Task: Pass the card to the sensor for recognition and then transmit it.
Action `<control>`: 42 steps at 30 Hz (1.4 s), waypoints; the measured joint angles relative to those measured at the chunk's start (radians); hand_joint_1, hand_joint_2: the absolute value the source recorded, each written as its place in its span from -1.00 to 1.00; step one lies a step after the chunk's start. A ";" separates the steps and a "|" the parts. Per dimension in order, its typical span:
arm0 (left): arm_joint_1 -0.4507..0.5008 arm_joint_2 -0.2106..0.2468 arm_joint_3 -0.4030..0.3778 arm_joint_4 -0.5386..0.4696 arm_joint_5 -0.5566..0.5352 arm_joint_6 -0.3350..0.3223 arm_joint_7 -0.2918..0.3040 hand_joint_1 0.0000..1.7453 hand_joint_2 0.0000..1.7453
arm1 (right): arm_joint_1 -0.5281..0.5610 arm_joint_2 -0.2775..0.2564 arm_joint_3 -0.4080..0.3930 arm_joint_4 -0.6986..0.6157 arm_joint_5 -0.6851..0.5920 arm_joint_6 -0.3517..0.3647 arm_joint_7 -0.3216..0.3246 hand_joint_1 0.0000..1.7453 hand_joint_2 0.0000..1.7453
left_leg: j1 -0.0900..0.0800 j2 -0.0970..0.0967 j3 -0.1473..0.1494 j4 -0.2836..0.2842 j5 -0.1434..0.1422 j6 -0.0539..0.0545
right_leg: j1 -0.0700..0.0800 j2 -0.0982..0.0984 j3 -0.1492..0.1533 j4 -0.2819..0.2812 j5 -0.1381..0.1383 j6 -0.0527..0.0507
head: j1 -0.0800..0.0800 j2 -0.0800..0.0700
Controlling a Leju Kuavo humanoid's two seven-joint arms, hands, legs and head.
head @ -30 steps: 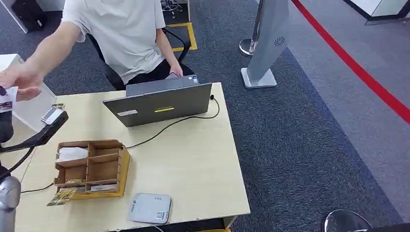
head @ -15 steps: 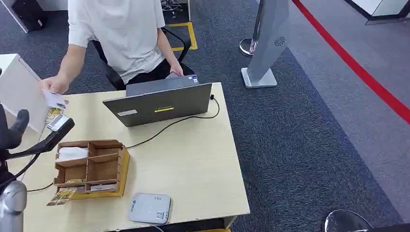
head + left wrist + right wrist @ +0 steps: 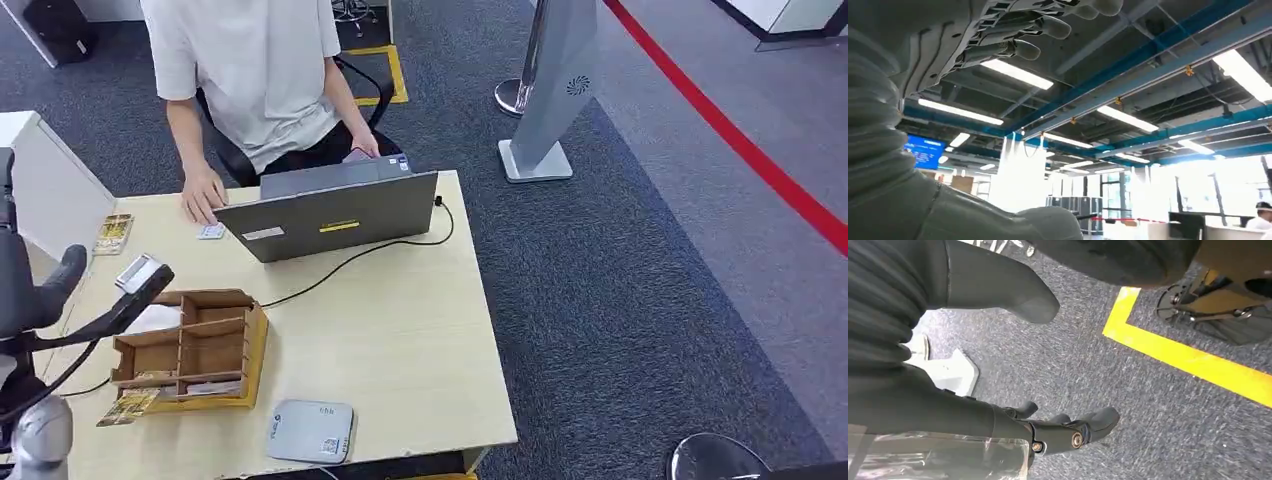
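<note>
One card (image 3: 211, 231) lies at the table's (image 3: 400, 340) eleven o'clock beside one laptop (image 3: 330, 215) under a person's hand (image 3: 203, 193); the left hand (image 3: 1013, 30) is spread and empty, the right hand (image 3: 1068, 432) loosely curled and empty.

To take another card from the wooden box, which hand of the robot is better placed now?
The left hand, probably. It is raised at the table's left side, close to the wooden box, and it holds nothing. The right hand hangs low over the carpet floor.
</note>
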 joint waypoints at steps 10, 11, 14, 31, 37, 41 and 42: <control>0.301 -0.009 -0.219 -0.241 0.058 0.074 -0.032 -1.00 1.00 | 0.019 0.029 -0.018 -0.120 0.000 0.057 -0.001 -1.00 1.00 | -0.001 0.000 0.000 0.000 -0.004 0.001 | -0.001 0.001 0.000 -0.001 -0.003 0.003 | -0.001 0.000; 0.325 -0.005 -0.239 -0.252 0.059 0.082 -0.032 -1.00 1.00 | 0.021 0.030 -0.020 -0.130 0.000 0.059 0.000 -1.00 1.00 | -0.001 0.000 0.000 0.000 -0.004 0.001 | -0.001 0.001 0.000 -0.001 -0.004 0.003 | 0.000 0.000; 0.368 0.005 -0.285 -0.277 0.061 0.091 -0.032 -1.00 1.00 | 0.022 0.031 -0.026 -0.147 0.000 0.063 0.000 -1.00 1.00 | 0.000 0.000 0.000 0.000 -0.004 0.001 | 0.000 0.000 0.000 0.000 -0.004 0.003 | -0.001 0.000; 0.471 0.092 -0.387 -0.288 0.141 -0.148 0.114 -1.00 1.00 | 0.031 0.040 -0.056 -0.220 0.000 0.107 0.006 -1.00 1.00 | 0.000 0.000 0.001 0.000 -0.004 0.001 | 0.000 0.000 0.000 0.000 -0.004 0.003 | -0.001 0.000; 0.484 0.118 -0.389 -0.288 0.176 -0.258 0.211 -1.00 1.00 | 0.032 0.042 -0.063 -0.234 0.000 0.121 0.006 -1.00 1.00 | 0.000 0.000 0.001 0.000 -0.004 0.001 | 0.000 0.000 0.000 0.000 -0.003 0.003 | -0.001 0.000; 0.489 0.120 -0.389 -0.288 0.183 -0.300 0.233 -1.00 1.00 | 0.033 0.042 -0.064 -0.242 -0.005 0.126 0.013 -1.00 1.00 | 0.000 0.000 0.001 0.000 -0.004 0.001 | 0.000 0.000 0.001 0.000 -0.003 0.003 | -0.001 0.000; 0.490 0.121 -0.389 -0.288 0.183 -0.305 0.237 -1.00 1.00 | 0.034 0.042 -0.064 -0.243 -0.006 0.126 0.013 -1.00 1.00 | 0.000 0.000 0.001 0.000 -0.004 0.001 | 0.000 0.000 0.001 0.000 -0.003 0.003 | -0.001 0.000</control>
